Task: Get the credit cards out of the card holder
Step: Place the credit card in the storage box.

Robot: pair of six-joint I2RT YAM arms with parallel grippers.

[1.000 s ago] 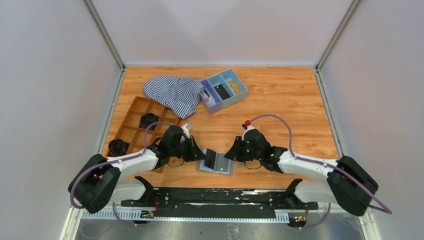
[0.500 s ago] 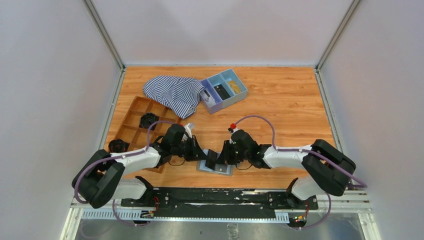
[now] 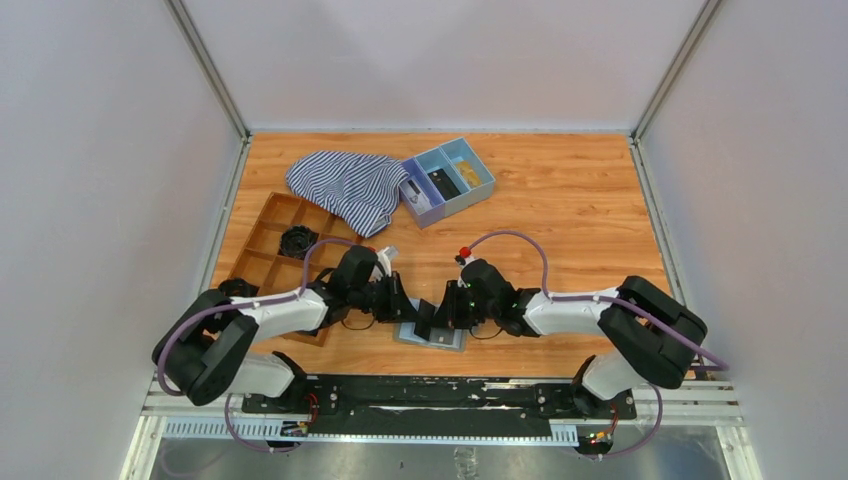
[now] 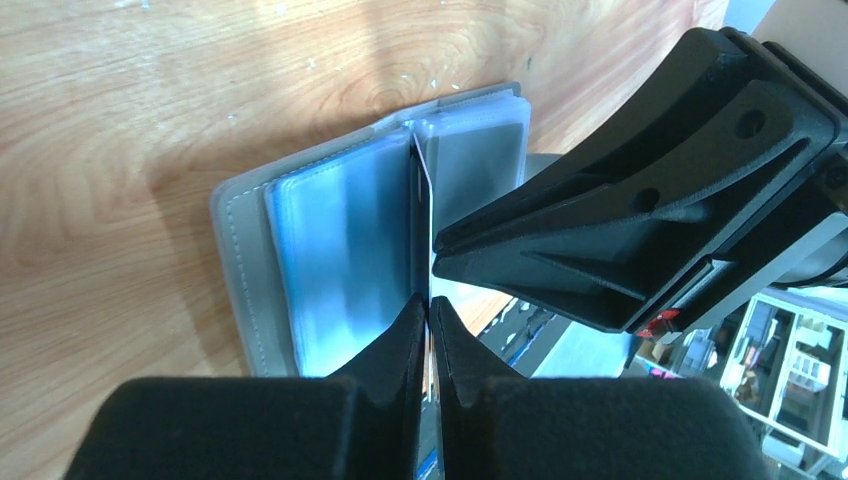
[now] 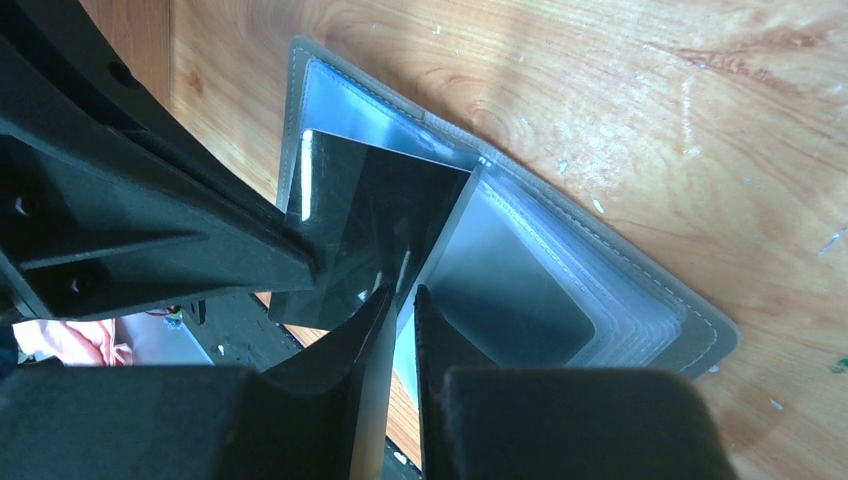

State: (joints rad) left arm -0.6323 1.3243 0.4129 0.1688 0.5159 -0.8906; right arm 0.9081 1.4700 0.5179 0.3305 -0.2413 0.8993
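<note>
You have the card holder (image 4: 238,262) lying open on the table (image 3: 570,215), near the front edge between both arms. You are mid-extraction: a dark card (image 5: 372,215), seemingly part-sleeved, stands up from the spine. The left gripper (image 4: 428,312) pinches its edge, fingers nearly pressed together. The right gripper (image 5: 402,295) is beside the card's face, a sliver apart. Next, probably steady the sleeve and draw the card straight out.

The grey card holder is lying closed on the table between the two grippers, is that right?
Not quite: the card holder lies open, pockets showing, on the table between the left gripper and right gripper. The left wrist view shows it.
</note>
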